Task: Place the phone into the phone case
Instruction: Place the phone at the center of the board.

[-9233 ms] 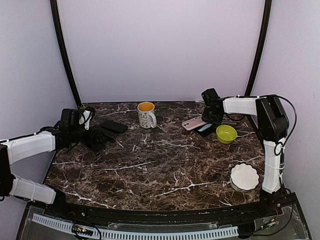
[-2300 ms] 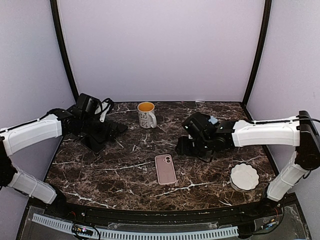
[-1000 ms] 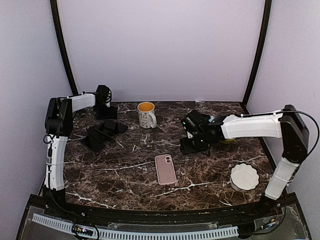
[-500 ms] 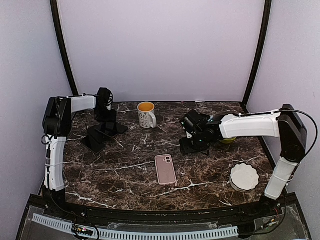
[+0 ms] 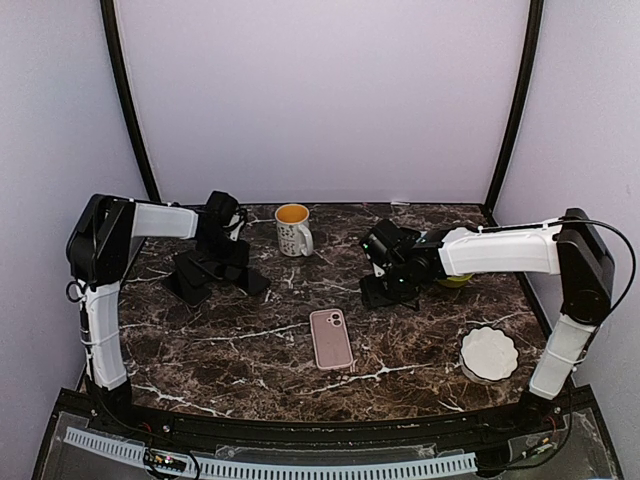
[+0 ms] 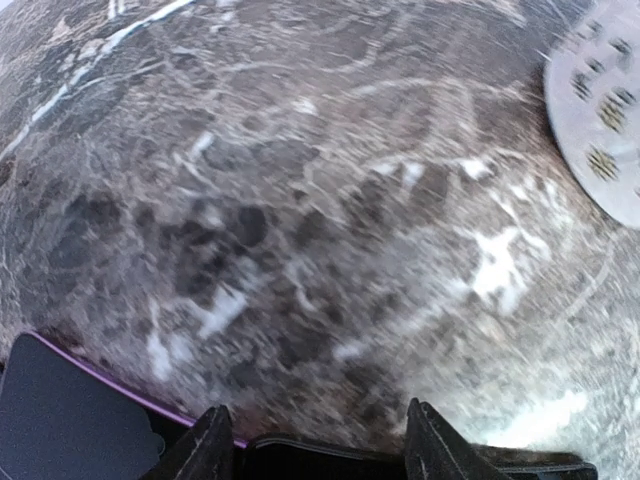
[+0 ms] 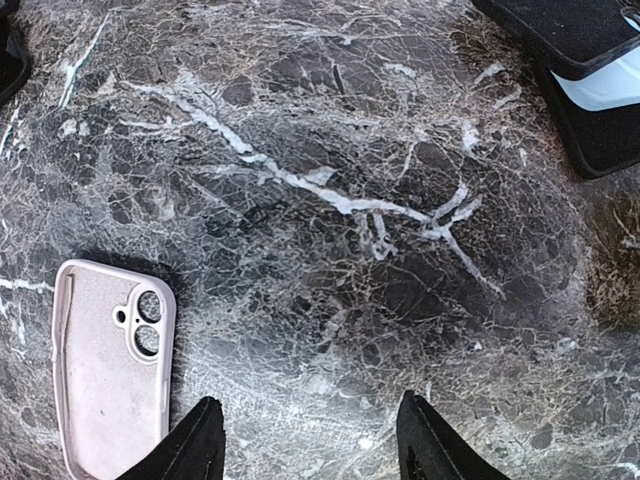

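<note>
A: Fig. — where's the case?
B: Pink, flat, mid-bench. Dark phone far left, by L claw; its grip: can't tell. R claw released, near case, apart.

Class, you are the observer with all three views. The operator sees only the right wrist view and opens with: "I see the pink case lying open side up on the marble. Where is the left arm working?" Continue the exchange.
Observer: The left gripper is at the back left of the table, by dark flat items I cannot identify.
Operator: What stands behind the pink case?
Observer: A mug with an orange inside, upright near the back edge.
Operator: Anything at the near right?
Observer: A white scalloped dish, lying apart from the case.
</note>
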### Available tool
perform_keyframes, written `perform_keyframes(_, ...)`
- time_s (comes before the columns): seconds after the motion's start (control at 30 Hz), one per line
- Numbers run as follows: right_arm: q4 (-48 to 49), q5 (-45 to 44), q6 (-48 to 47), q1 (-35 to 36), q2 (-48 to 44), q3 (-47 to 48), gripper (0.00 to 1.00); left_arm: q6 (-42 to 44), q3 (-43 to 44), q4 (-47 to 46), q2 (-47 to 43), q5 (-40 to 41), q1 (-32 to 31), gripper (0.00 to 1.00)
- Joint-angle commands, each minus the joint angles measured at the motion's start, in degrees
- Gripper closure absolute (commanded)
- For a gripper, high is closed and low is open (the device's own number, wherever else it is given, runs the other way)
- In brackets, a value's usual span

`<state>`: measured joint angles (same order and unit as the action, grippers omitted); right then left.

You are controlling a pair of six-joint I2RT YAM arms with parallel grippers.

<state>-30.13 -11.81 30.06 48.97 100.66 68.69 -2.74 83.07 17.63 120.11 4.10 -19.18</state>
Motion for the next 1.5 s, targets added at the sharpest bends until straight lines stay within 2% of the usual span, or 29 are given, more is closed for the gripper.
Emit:
perform_keyframes(0.0, -0.13, -1.37, -0.69, 0.16, -1.57, 1.18, 0.41, 2.14, -7.16, 3.74, -3.7, -0.21, -2.0, 0.4)
perform_keyframes(0.2, -0.19, -1.58, -0.7, 0.26, -2.35, 0.34, 0.41, 4.31, -12.54, 2.96, -8.38, -1.61, -4.7, 0.4)
perform_keyframes(0.63, 0.33, -2.05, -0.04, 0.76, -4.58, -2.09, 0.41, -1.25, -20.08, 5.02, -15.53, -3.8, -8.51, 0.41)
perform_keyframes(0.83, -0.1, -3.17, 0.27, 1.43, -5.63, -2.77, 0.4, -2.71, -21.45, 6.27, -17.8, -8.59, -8.6, 0.41)
perform_keyframes(1.03, -0.26, -3.79, 0.35, 1.48, -6.01, -3.76, 0.4, -4.95, -19.31, 9.46, -20.44, -6.34, -8.52, 0.4)
perform_keyframes(1.1, -0.37, -4.14, 0.56, 1.53, -6.0, -3.78, 0.4, -7.56, -17.4, 12.21, -20.64, -5.31, -8.42, 0.37)
perform_keyframes(1.2, 0.08, -4.31, 0.72, 1.62, -6.03, -4.29, 0.4, -17.59, -17.58, 13.08, -22.8, -1.33, -8.42, 0.22)
perform_keyframes(1.23, 0.19, -4.32, 0.79, 1.65, -6.01, -4.32, 0.4, -23.54, -18.16, 12.37, -23.65, -0.48, -8.37, 0.17)
perform_keyframes(1.33, 0.46, -3.86, 0.7, 1.7, -5.36, -4.26, 0.4, -35.57, -22.58, 9.48, -28.62, 2.02, -8.54, 0.12)
perform_keyframes(1.37, 0.55, -3.76, 0.74, 1.66, -5.08, -4.18, 0.4, -40.3, -23.55, 7.1, -29.67, 1.99, -8.73, 0.05)
perform_keyframes(1.47, 0.51, -3.74, 0.58, 1.81, -4.56, -3.85, 0.39, -46.13, -26.13, 4.62, -31.73, 3.93, -9.31, 0.01)
